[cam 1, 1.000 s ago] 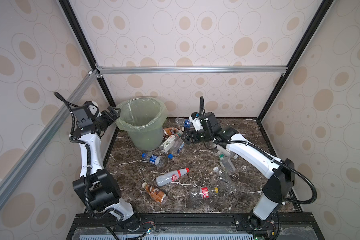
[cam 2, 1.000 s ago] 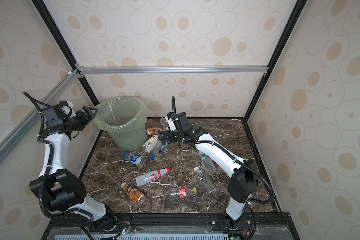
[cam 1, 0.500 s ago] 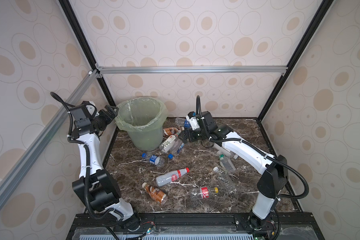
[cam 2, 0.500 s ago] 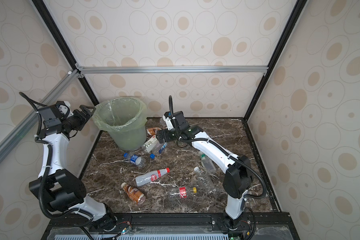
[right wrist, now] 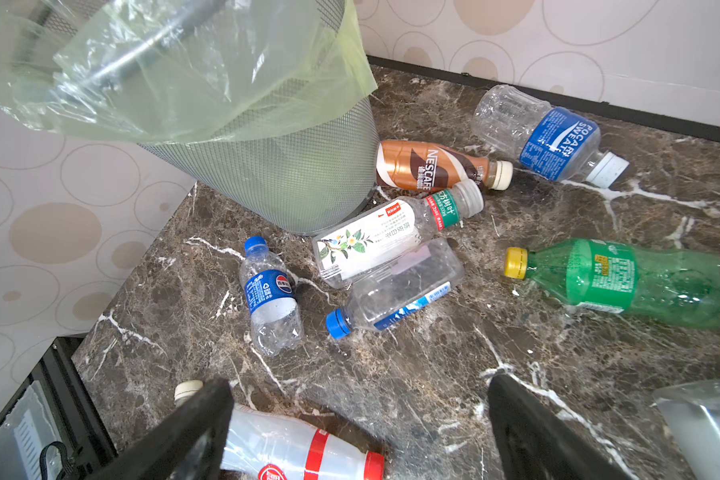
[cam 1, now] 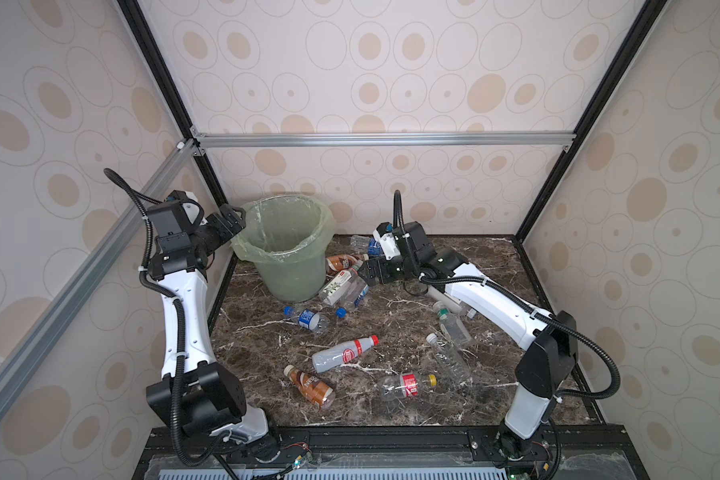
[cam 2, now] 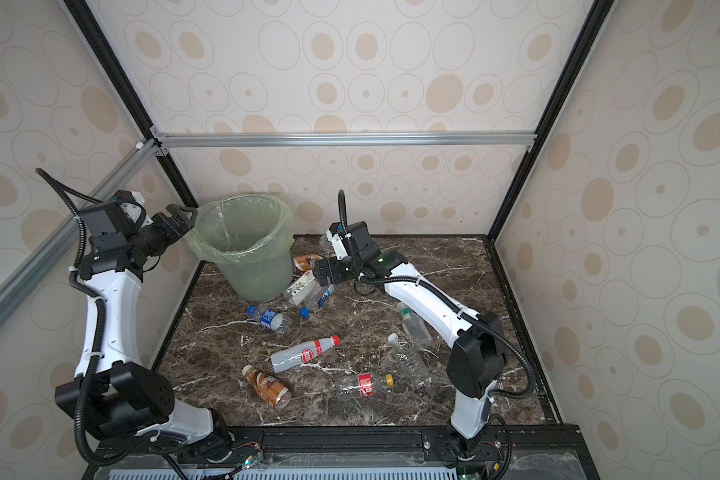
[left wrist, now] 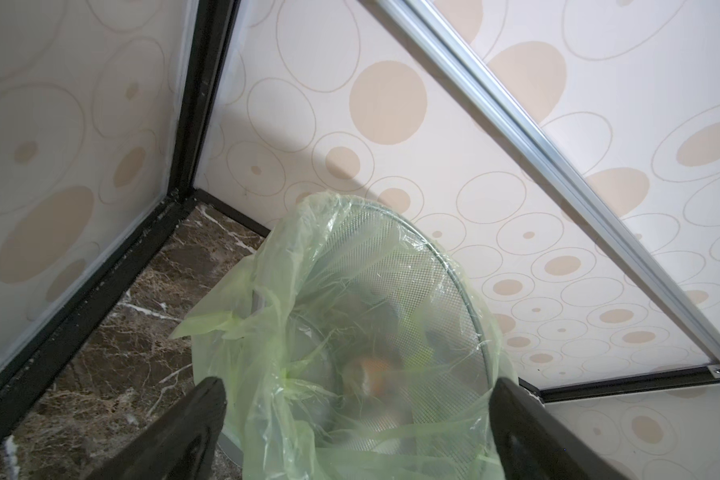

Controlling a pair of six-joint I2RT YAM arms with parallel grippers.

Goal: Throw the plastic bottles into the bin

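green bottle (right wrist: 641,278) — right wrist view, hidden overhead

A dark marble table (cam 1: 258,365) is enclosed by walls (cam 1: 350,62) papered with beige ovals. Black posts (cam 1: 156,66) are set at the back corners, and an aluminium rail (cam 1: 383,139) is fixed across the back wall. A black beam (cam 1: 391,436) is mounted along the table's near edge.

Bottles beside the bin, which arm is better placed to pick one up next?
Right. The right gripper, open, hangs over the bottles clustered beside the bin. The left gripper, also open and empty, is up at the bin's rim, away from any bottle.
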